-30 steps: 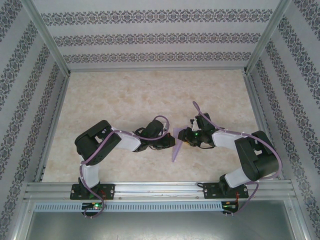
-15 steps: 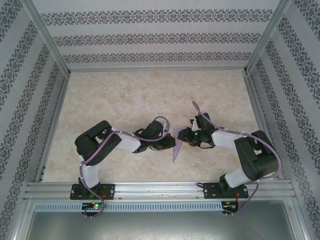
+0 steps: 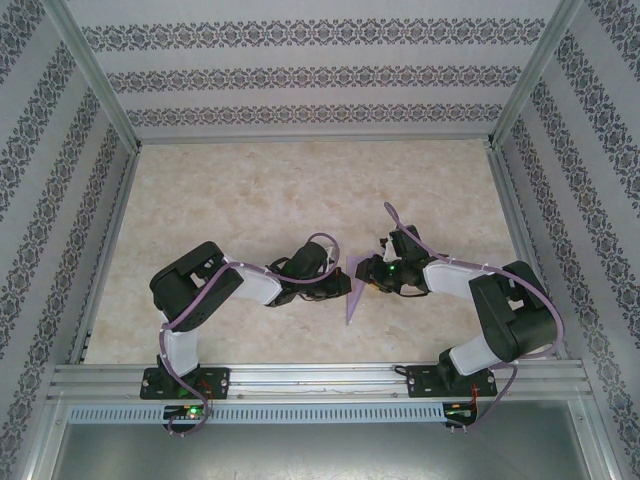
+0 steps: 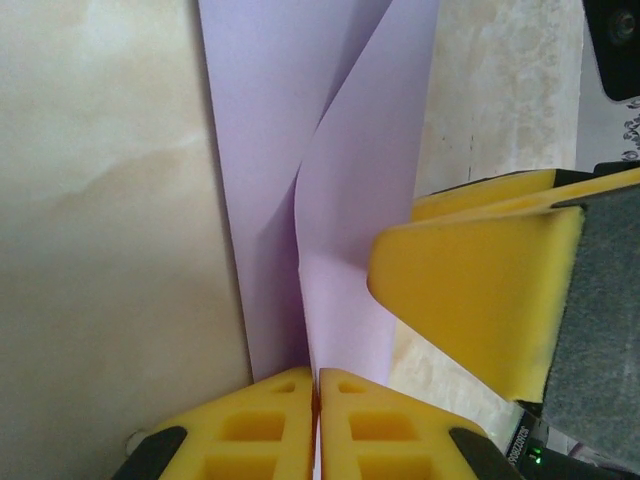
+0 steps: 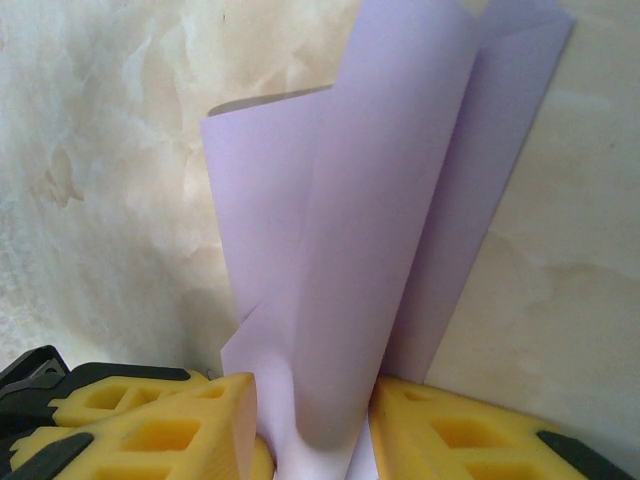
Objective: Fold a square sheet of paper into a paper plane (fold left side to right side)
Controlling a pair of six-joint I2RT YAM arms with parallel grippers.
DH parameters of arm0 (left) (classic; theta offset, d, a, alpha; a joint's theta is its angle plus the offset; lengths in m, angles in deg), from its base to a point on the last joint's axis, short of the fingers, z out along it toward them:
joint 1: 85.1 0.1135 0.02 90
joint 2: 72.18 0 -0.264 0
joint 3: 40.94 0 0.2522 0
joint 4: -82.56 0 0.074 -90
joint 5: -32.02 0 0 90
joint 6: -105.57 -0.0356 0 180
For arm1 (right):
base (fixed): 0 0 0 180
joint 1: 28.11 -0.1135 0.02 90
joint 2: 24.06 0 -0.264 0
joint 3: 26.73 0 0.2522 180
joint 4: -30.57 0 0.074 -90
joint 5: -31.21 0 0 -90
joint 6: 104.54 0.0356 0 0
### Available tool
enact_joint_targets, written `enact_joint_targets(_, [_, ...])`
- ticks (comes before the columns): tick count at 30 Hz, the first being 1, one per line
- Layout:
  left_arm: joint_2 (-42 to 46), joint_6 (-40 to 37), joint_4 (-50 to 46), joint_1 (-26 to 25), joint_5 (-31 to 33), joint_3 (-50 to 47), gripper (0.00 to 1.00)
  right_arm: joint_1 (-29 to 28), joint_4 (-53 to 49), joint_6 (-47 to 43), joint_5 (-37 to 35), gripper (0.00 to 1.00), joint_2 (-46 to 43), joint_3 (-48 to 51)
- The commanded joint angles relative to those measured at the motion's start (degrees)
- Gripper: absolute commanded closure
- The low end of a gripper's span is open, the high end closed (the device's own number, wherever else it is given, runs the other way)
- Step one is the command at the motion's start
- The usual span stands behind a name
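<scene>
One paper sheet (image 4: 350,200) clamped in left claw (image 4: 316,375).

The square sheet of paper (image 3: 351,293) is plain matte lavender, unmarked, and partly folded over on itself rather than lying flat. From above it reads as a narrow sliver lying on the near middle of the worktop (image 3: 250,190), tapering toward the near edge. In the left wrist view (image 4: 340,190) two layers show: one flat panel, and a second that bows away from it in a soft curve and meets it where the left claw (image 4: 317,385) pinches both. In the right wrist view (image 5: 380,200) it curls into a loose, uncreased roll running down between the fingers of the right claw (image 5: 312,425); whether they press it is unclear.
</scene>
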Motion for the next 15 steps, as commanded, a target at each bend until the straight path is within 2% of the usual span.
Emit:
enact_joint_targets(1, [-0.7, -1.0, -4.2, -1.2, 1.3, 0.1, 0.91, -1.6, 0.8, -1.0, -3.7, 0.63, 1.9, 1.7])
enact_joint_targets(15, [-2.9, -0.3, -4.2, -1.8, 1.8, 0.8, 0.91, -1.2, 1.2, -0.4, -3.4, 0.63, -0.5, 2.5])
